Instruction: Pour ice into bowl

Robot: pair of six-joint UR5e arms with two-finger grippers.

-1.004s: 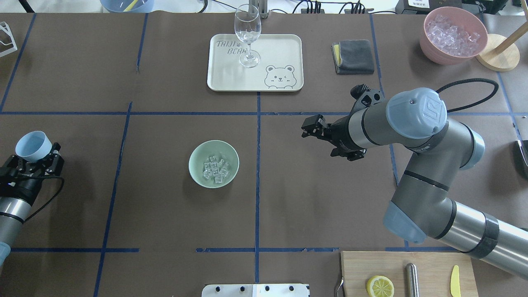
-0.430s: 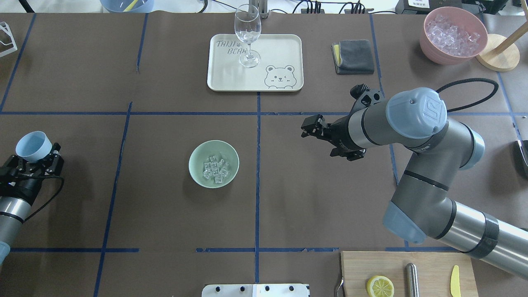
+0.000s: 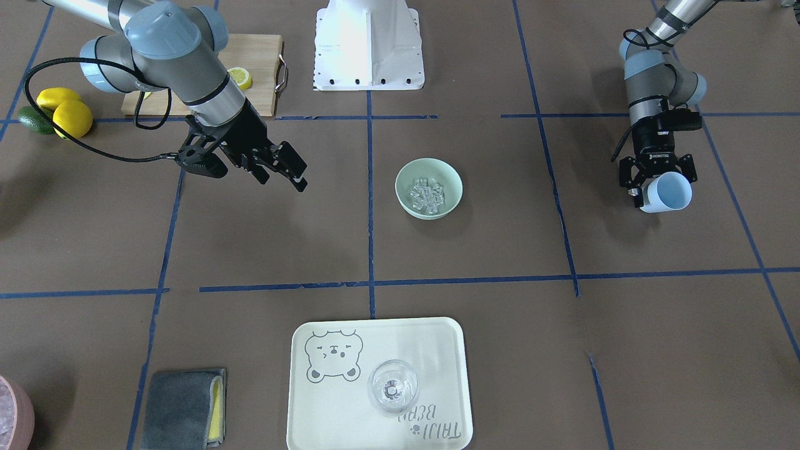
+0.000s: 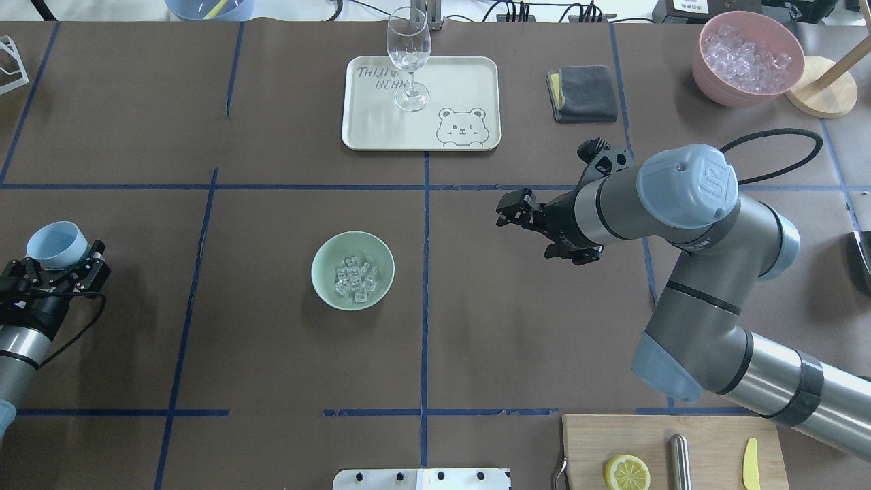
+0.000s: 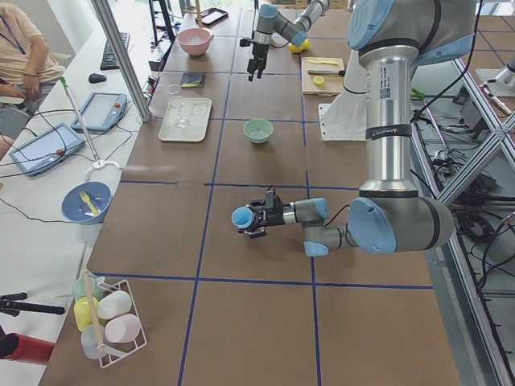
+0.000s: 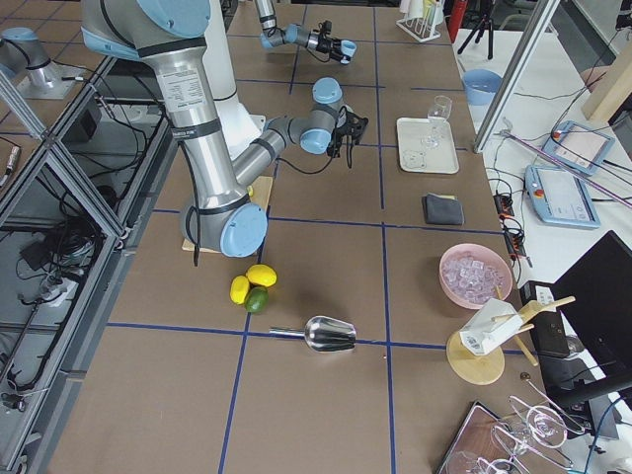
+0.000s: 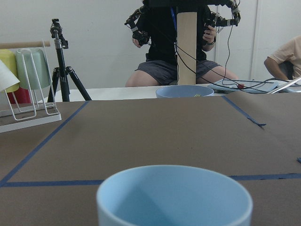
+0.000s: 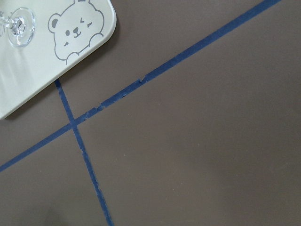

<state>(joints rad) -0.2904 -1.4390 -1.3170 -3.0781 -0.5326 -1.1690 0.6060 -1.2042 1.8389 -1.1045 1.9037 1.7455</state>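
The mint-green bowl [image 4: 322, 258] stands left of the table's middle and also shows in the front view [image 3: 452, 179]. The ice [image 4: 355, 279] lies in it as a small heap of clear cubes [image 3: 427, 192]. My left gripper [image 4: 64, 265] is at the table's left edge, well apart from the bowl, opening around a light blue cup [image 4: 56, 245], roughly upright [image 3: 667, 192]. The left wrist view shows the cup's rim [image 7: 174, 195] and an empty inside. My right gripper [image 4: 512, 207] hovers open and empty to the right of the bowl [image 3: 294, 170].
A cream tray [image 4: 463, 82] with a wine glass [image 4: 408, 58] stands at the far middle. A grey cloth [image 4: 583, 93] and a pink container of ice [image 4: 747, 58] are far right. A cutting board [image 4: 708, 442] with a lemon half is near right.
My left gripper has stayed in place and opened wider around the blue cup. The right arm, bowl and ice have not moved.
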